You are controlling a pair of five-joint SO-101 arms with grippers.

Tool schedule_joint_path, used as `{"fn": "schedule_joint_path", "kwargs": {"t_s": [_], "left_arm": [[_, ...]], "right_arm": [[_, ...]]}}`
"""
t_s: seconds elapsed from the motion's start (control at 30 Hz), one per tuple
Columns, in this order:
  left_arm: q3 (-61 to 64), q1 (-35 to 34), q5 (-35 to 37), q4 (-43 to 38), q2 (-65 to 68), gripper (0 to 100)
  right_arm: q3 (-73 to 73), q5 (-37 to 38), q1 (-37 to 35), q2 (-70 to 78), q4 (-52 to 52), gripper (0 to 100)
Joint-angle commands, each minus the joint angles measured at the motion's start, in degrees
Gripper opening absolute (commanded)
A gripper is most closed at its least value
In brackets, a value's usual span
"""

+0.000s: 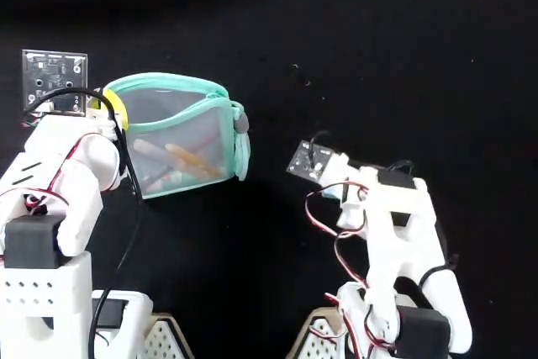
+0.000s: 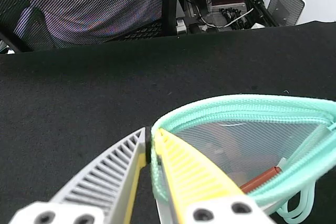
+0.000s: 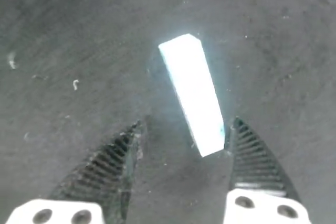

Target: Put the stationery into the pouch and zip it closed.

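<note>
mint pouch (image 1: pixel 181 128) pinched by left claw (image 2: pixel 150 136).

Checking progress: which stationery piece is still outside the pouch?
The pale block on the black table, lying between the open fingers of the right tool. The pens are already inside the clear, teal-edged pouch.

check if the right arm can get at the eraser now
Likely yes: the eraser lies bare on the table, its near end between the right arm's open jaws, nothing covering it.
</note>
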Motion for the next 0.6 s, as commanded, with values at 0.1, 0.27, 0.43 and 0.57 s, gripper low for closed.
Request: {"fn": "schedule_joint_path", "kwargs": {"t_s": [0.1, 0.27, 0.43, 0.57], "left_arm": [[10.59, 0.31, -0.35, 1.14, 1.58, 3], [10.59, 0.31, -0.35, 1.14, 1.58, 3], [10.59, 0.40, -0.35, 1.14, 1.58, 3], [10.59, 0.40, -0.35, 1.14, 1.58, 3]], "right_arm": [[-0.40, 0.79, -0.62, 0.31, -0.70, 13.2], [-3.91, 0.35, -0.09, 6.37, -0.70, 2.5], [-12.97, -8.44, 5.80, 11.82, -1.14, 1.2], [-21.41, -28.57, 10.55, 16.31, -2.11, 1.2]]}}
